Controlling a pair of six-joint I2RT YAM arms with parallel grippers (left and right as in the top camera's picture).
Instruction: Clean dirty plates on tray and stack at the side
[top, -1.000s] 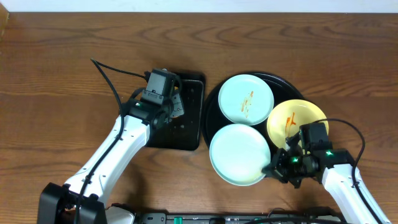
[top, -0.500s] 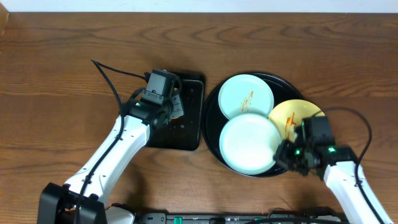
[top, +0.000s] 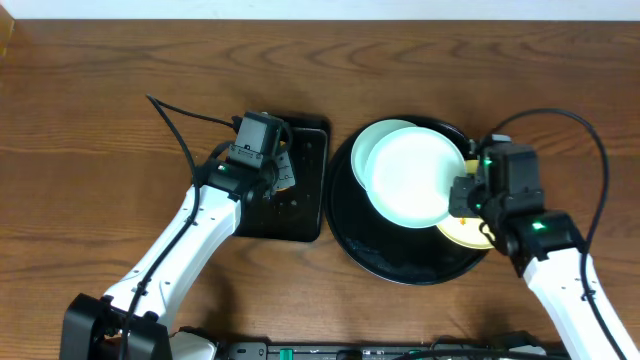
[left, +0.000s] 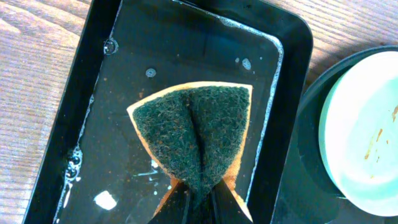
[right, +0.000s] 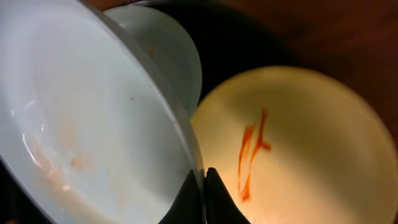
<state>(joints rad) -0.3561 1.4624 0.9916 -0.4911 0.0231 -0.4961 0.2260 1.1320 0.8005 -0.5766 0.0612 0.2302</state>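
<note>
My right gripper (top: 463, 196) is shut on the rim of a pale mint-blue plate (top: 412, 178) and holds it tilted above the round black tray (top: 380, 250). In the right wrist view the jaws (right: 204, 186) pinch that plate's edge (right: 81, 124); it bears faint orange marks. Under it lie a second mint-blue plate (top: 362, 148) (right: 171, 50) and the yellow plate (top: 470, 233) (right: 298, 149) with an orange-red smear. My left gripper (left: 199, 200) is shut on a green-and-orange sponge (left: 196, 130).
The sponge hangs over a rectangular black tray (left: 93, 124) (top: 300, 215) with water drops, just left of the round tray (left: 311, 180). The smeared mint-blue plate (left: 367, 137) shows at the left wrist view's right edge. Bare wooden table lies all around.
My right gripper has carried the mint-blue plate up and back from the tray's front to above the other two plates. The left arm has not moved.
</note>
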